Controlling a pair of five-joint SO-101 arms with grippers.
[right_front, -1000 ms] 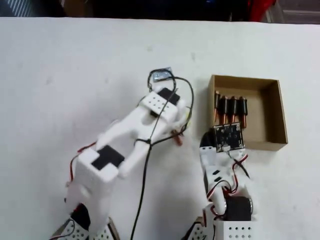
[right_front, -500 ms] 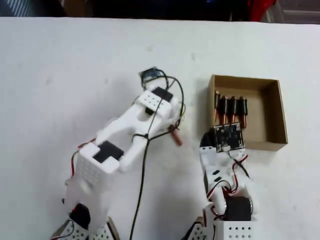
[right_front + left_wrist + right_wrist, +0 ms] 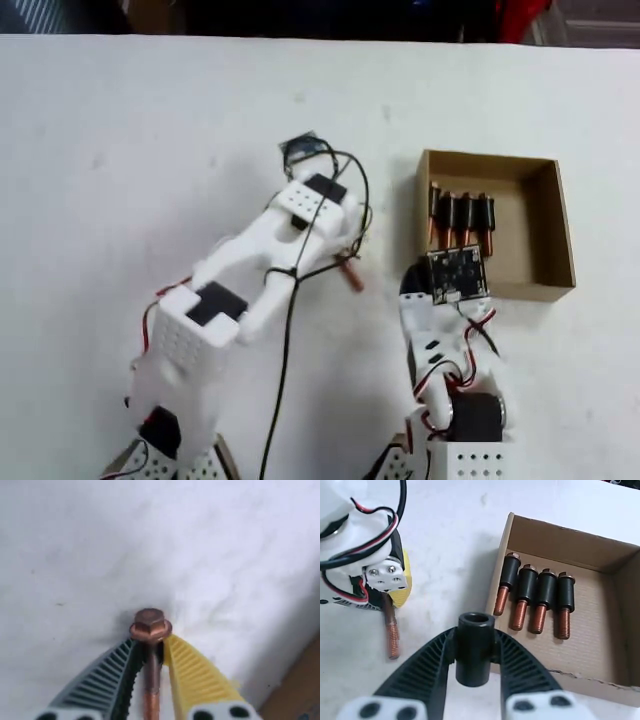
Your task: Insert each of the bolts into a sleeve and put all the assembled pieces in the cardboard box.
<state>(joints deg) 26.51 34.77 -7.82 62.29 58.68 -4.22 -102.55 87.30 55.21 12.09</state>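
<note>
One copper-coloured hex-head bolt (image 3: pixel 150 625), clamped below its head in the left gripper (image 3: pixel 150 647), thread hanging free, just beside the black cylindrical sleeve (image 3: pixel 475 655) clenched in the right gripper (image 3: pixel 475 639), axes roughly parallel, bore mouth unobstructed; brown cardboard box (image 3: pixel 560 540) just beyond the sleeve.

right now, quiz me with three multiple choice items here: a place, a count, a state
1. The assembled pieces lie: A on the table B in the cardboard box C on an arm
2. How many assembled pieces are there? A two B three C four
3. The right gripper is: A shut on a black sleeve B open C shut on a bolt
Answers: 1 B, they rest on the box floor; 2 C, four lie side by side; 3 A, it clamps the sleeve's sides.
</note>
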